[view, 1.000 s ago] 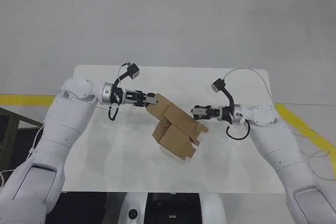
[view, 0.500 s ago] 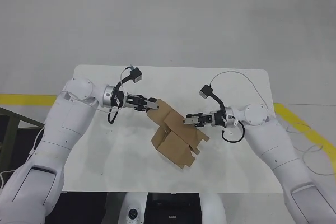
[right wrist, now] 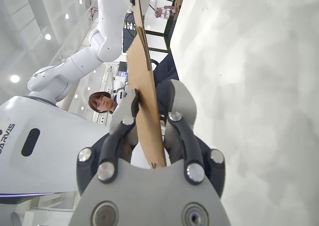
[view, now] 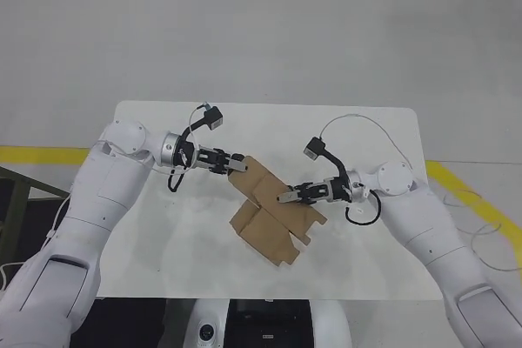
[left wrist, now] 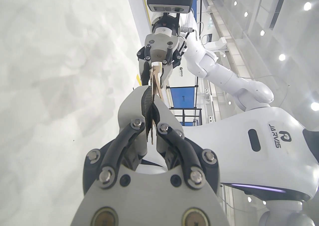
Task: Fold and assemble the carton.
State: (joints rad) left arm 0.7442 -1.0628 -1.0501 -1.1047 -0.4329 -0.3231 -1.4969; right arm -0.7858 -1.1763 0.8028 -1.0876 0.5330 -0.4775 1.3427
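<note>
A flat brown carton (view: 270, 217) lies tilted over the middle of the white table (view: 157, 252). My left gripper (view: 240, 163) is shut on its far left corner; in the left wrist view the fingers (left wrist: 134, 112) pinch the cardboard edge (left wrist: 155, 82). My right gripper (view: 283, 197) is closing at the carton's right side. In the right wrist view the sheet (right wrist: 143, 75) runs between the fingers of my right gripper (right wrist: 155, 95): one pad touches it, the other stands off. Seen from the left wrist, the right gripper (left wrist: 154, 75) straddles the same sheet.
The table has bare white surface around the carton, with its edges near on all sides. A yellow floor line (view: 470, 200) runs past the table's right end. A dark frame (view: 17, 191) stands off the left end.
My right gripper has moved left from beside the carton until its fingers straddle the carton's right edge. The carton has shifted slightly toward the table's front. The left gripper has hardly moved.
</note>
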